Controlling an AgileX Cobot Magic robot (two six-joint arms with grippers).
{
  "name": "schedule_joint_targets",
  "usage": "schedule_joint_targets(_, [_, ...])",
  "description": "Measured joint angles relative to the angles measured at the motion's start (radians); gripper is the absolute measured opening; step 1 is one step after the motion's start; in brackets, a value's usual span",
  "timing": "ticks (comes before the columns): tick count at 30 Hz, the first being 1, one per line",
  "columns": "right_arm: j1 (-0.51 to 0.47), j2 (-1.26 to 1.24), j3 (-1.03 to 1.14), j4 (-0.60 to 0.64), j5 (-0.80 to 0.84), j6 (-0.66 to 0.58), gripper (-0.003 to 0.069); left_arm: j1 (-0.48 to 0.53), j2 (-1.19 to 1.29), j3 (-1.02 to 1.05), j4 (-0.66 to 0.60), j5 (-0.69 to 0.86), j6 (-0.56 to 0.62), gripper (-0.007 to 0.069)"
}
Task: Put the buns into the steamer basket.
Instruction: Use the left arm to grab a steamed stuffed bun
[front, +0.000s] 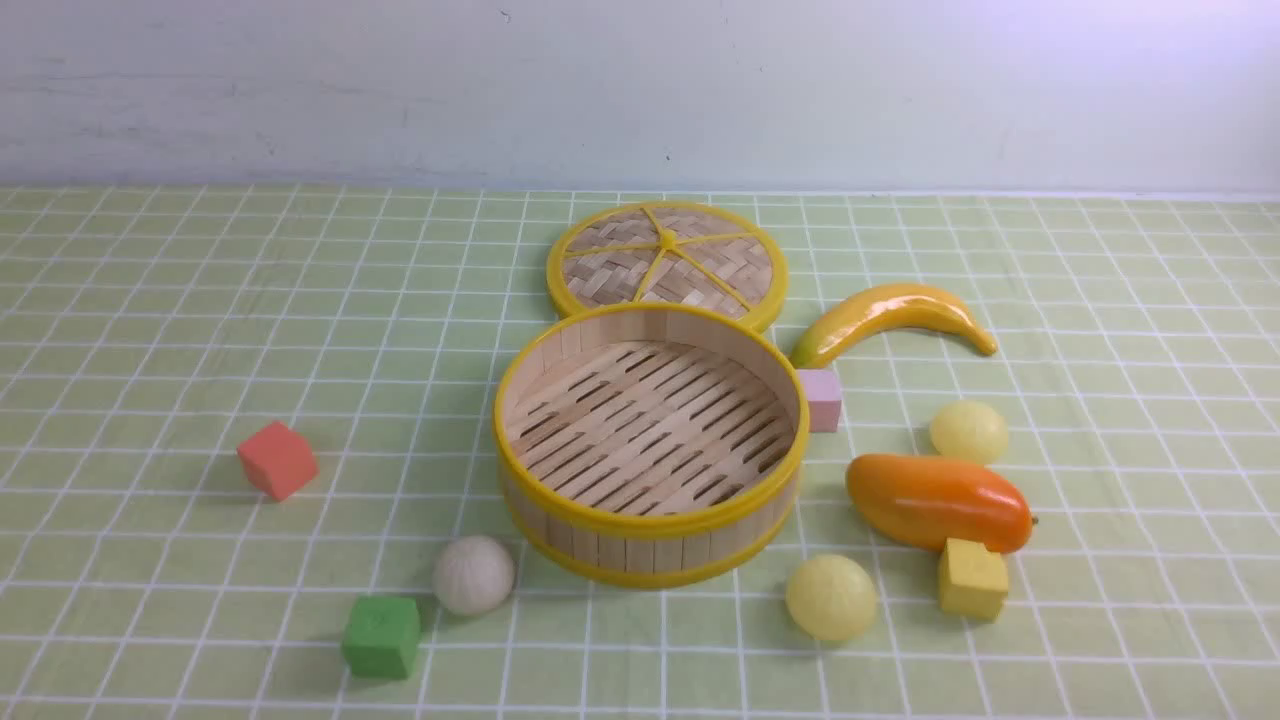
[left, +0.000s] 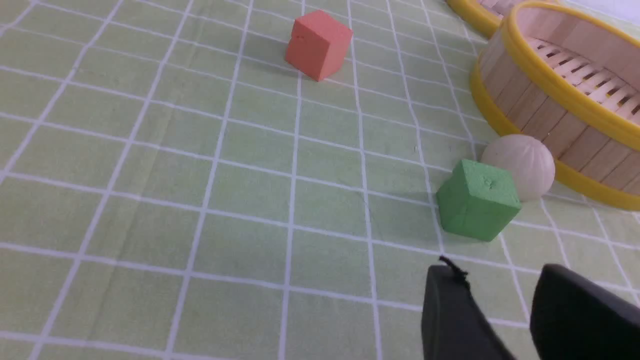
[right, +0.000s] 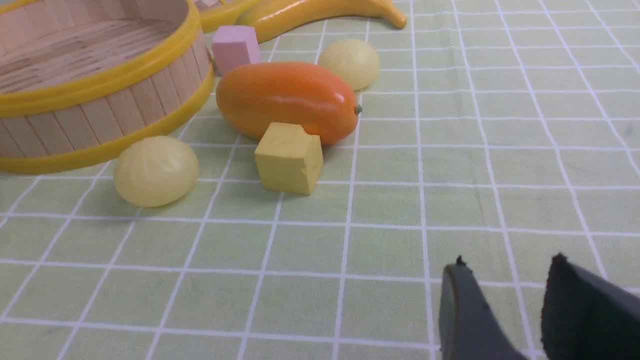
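Beside the steamer basket (front: 650, 550), a white bun (front: 473, 574) lies at eight o'clock, near yellow bun (front: 831, 597) at four, far yellow bun (front: 968, 431) at three. Left gripper (left: 500, 280) and right gripper (right: 507, 272) gape, holding nothing.

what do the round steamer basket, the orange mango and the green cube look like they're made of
Round slatted steamer basket with yellow rims: looks like pale bamboo or wood strips, matt, seams between the strips visible; rims likely plastic. Glossy orange mango: probably hard plastic, sharp highlights on a smooth skin. Green cube: likely foam, matt, with a grainy surface and soft edges.
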Motion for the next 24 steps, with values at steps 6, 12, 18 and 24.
schedule_joint_targets(6, [0.0,0.0,0.0,0.0,0.0,0.0,0.0239,0.0,0.0,0.0,-0.212,-0.063,0.0,0.0237])
schedule_joint_targets(12, [0.0,0.0,0.0,0.0,0.0,0.0,0.0239,0.0,0.0,0.0,-0.589,-0.222,0.0,0.0237])
schedule_joint_targets(18, [0.0,0.0,0.0,0.0,0.0,0.0,0.0239,0.0,0.0,-0.068,-0.696,-0.211,0.02,0.0154])
schedule_joint_targets(24, [0.0,0.0,0.0,0.0,0.0,0.0,0.0239,0.0,0.119,-0.3,-0.612,0.053,0.163,-0.0013])
